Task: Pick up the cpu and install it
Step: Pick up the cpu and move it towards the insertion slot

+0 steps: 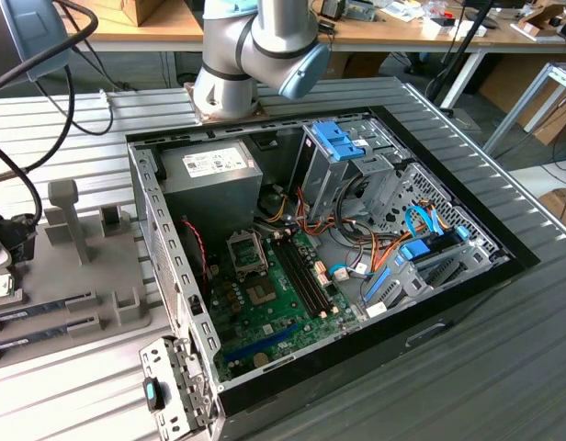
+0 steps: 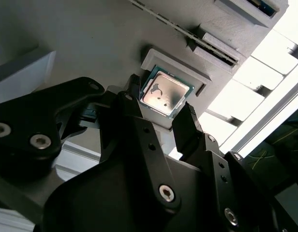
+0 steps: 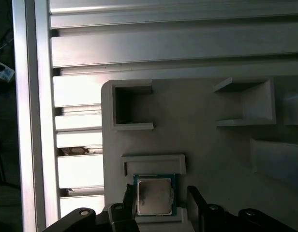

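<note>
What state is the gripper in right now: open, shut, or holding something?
Gripper: open, its fingers on either side of the cpu, which lies in the grey holder; not gripping it.

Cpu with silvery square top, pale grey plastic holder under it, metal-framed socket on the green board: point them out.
silvery square cpu [image 2: 164,93]: second wrist view, centre of metal top.
pale grey plastic holder [image 3: 202,145]: first wrist view, bare flat surface.
metal-framed socket [image 1: 244,253]: exterior view, frame centre.
</note>
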You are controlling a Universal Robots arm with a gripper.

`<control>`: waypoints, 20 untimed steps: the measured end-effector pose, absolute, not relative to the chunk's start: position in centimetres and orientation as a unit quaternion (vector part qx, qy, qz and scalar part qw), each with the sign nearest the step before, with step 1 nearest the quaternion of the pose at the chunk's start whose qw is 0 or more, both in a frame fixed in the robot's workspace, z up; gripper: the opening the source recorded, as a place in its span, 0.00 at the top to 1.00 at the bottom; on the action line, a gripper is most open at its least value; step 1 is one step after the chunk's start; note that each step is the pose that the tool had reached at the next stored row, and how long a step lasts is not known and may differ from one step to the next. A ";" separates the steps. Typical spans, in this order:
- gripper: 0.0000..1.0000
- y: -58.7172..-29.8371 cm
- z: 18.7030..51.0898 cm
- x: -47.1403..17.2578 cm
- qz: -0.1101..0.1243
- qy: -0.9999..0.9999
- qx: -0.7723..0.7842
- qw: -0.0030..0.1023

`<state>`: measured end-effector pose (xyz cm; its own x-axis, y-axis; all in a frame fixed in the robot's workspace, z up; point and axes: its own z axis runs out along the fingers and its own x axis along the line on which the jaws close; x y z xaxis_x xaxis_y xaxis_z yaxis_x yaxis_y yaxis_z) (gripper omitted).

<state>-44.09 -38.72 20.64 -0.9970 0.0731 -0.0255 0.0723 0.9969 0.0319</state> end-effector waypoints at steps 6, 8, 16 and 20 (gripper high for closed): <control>0.46 -38.8 19.9 -44.2 0.015 0.999 0.035 0.013; 0.46 -38.8 19.8 -44.3 0.016 0.999 0.035 0.013; 0.46 -38.8 19.2 -44.4 0.015 0.999 0.035 0.013; 0.46 -38.8 19.1 -44.4 0.015 0.999 0.034 0.013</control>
<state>-44.37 -38.83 19.09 -0.9973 0.0693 -0.0253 0.0684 0.9971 0.0318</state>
